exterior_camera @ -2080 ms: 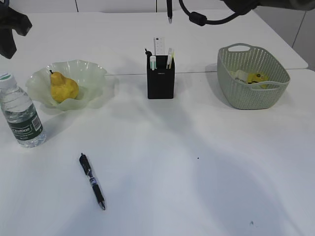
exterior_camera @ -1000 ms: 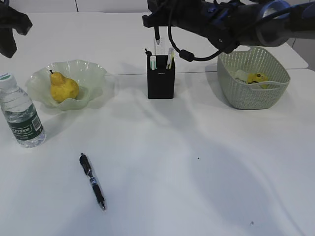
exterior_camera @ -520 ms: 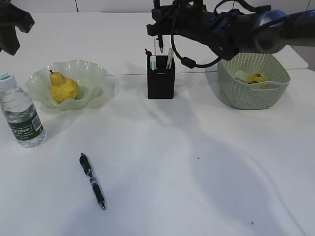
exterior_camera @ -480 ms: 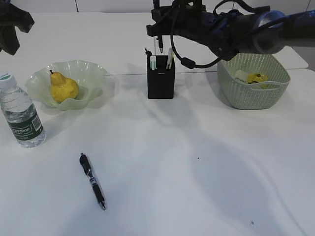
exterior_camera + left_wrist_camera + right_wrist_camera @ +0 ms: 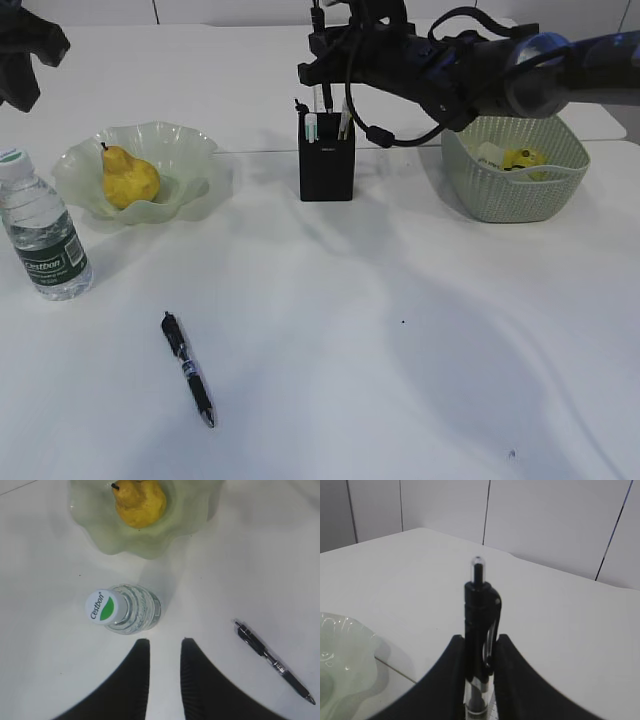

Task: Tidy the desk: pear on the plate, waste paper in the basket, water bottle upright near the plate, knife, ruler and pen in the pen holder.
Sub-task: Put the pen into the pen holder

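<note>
My right gripper (image 5: 322,70) (image 5: 480,640) is shut on a black pen (image 5: 479,611), held upright over the black pen holder (image 5: 325,160); the pen's lower end (image 5: 319,98) is at the holder's mouth. Several items stand in the holder, and I cannot tell the knife or ruler among them. A second pen (image 5: 188,368) (image 5: 272,661) lies on the desk. The pear (image 5: 130,178) (image 5: 139,502) sits on the green plate (image 5: 190,150) (image 5: 150,542). Upright beside the plate is the water bottle (image 5: 45,235) (image 5: 125,609). The left gripper (image 5: 162,642) hangs nearly closed and empty above it. Waste paper (image 5: 515,157) lies in the basket (image 5: 500,195).
The right arm (image 5: 480,70) stretches from the upper right across the basket's far rim to the holder. The left arm (image 5: 20,50) hangs at the upper left corner. A seam (image 5: 260,151) runs across the desk behind the holder.
The right gripper has carried the pen lower, over the pen holder, so the pen's lower end now reaches the holder's mouth. The left arm and the things on the desk have not moved.
</note>
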